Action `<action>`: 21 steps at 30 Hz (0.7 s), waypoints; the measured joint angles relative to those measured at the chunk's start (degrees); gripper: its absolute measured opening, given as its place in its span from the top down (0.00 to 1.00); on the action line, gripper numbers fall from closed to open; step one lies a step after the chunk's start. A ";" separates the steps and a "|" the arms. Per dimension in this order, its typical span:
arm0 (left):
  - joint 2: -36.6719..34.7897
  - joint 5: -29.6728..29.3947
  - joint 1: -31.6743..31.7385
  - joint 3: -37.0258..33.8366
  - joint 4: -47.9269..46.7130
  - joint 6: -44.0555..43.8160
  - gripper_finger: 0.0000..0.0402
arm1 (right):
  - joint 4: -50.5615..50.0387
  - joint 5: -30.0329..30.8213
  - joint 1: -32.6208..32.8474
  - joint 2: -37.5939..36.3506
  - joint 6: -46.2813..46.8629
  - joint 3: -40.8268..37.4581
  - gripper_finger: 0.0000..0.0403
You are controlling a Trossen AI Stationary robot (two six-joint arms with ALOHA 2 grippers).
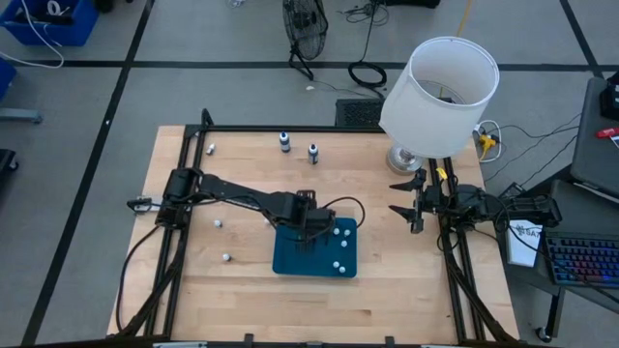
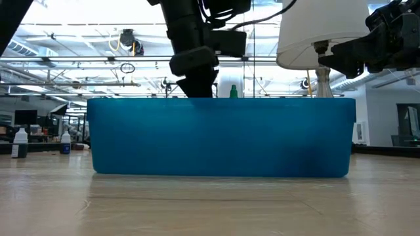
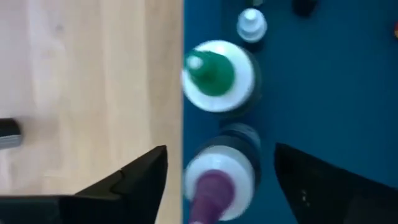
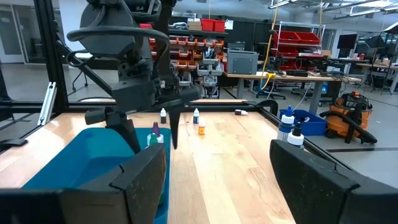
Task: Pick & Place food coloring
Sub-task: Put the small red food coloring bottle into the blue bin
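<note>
Your left gripper (image 1: 311,232) hangs over the far edge of the flat dark-blue mat (image 1: 290,256) on the light wooden counter (image 1: 406,280). Its fingers stand apart, w/ a small dark food-coloring bottle w/ white collar and purple tip (image 3: 217,183) between them. In the left wrist view I cannot tell if the pads touch it, so treat it as not clamped.

Just beyond it on the mat stands a second small bottle w/ white collar and green tip (image 3: 214,74), and a third small whitish-capped bottle (image 3: 252,25) farther on. They sit close together, prob. because the mat is the collecting place.

Two more small dark bottles w/ whitish caps (image 1: 284,143) stand at the far side of the counter, well apart from the mat.

Your right gripper (image 1: 414,205) waits beside the white lamp w/ metal foot (image 1: 440,97), fingers apart, holding nothing. It stays clear, so the left arm has room, I think.
</note>
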 joint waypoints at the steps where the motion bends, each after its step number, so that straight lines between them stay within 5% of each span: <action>1: -0.28 -0.84 -0.01 0.00 -0.66 0.01 0.24 | 0.00 0.00 -0.01 0.00 -0.01 0.00 0.32; 8: -9.44 -10.52 -0.02 0.02 -14.65 -10.70 0.19 | 0.01 0.00 0.00 0.01 -0.01 0.00 0.33; 17: -20.86 -29.32 5.50 -0.40 -42.46 -46.44 0.25 | -0.07 0.00 0.00 0.02 -0.02 0.00 0.32; 21: -25.66 -26.05 15.22 -10.39 -36.77 -46.91 0.31 | -0.10 0.00 0.00 0.02 0.00 0.00 0.33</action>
